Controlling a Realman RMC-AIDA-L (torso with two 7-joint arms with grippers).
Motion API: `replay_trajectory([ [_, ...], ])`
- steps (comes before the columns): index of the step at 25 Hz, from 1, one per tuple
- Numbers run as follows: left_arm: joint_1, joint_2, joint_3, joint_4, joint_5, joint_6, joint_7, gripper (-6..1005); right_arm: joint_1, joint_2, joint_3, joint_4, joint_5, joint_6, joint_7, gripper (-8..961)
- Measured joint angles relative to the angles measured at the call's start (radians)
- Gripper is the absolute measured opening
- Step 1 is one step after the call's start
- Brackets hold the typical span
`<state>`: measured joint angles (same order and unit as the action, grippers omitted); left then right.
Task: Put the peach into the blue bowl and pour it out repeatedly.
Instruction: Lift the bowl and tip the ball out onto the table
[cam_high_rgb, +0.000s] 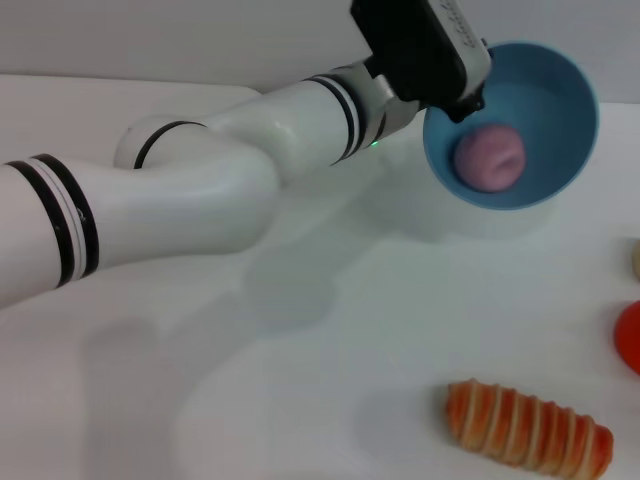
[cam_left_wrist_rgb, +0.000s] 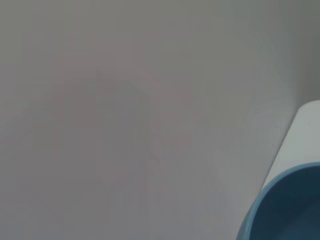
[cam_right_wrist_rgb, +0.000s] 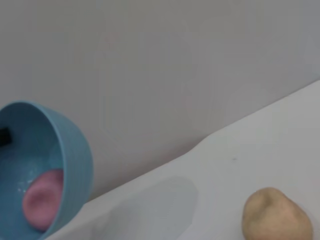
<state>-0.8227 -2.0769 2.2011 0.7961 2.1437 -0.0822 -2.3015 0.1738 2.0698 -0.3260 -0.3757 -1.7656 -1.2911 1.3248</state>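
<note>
**Peach rides in the tilted blue bowl**

While the head view hides our fingers behind the left gripper (cam_high_rgb: 468, 100), we see it clamped on the rim of the blue bowl (cam_high_rgb: 545, 95), held above the table (cam_high_rgb: 330, 330) and tipped toward us. Inside, against the lower wall, sits the peach (cam_high_rgb: 488, 157). The right wrist view shows a beige lumpy item (cam_right_wrist_rgb: 276, 215) — on the table, well apart from the bowl. Nearer us than the bowl lies the striped bread (cam_high_rgb: 527, 427). Our left arm stretches diagonally up to the bowl's rim — the right gripper appears nowhere.
</note>
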Motion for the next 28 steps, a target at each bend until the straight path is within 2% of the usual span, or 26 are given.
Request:
replay_trajectory([
  [10,0.015,-0.002,0.013,0.045,0.001,-0.033,0.297,-1,0.026,-0.002,0.005,0.005,0.0,-0.02,-0.001,545],
  [18,0.059,-0.002,0.101,0.045,-0.006,-0.241,0.519,-1,0.028,-0.002,0.012,0.015,0.0,-0.022,0.0,546],
  [28,0.079,-0.002,0.179,0.043,-0.002,-0.327,0.615,0,0.039,-0.003,0.016,0.028,0.011,-0.012,-0.001,546],
])
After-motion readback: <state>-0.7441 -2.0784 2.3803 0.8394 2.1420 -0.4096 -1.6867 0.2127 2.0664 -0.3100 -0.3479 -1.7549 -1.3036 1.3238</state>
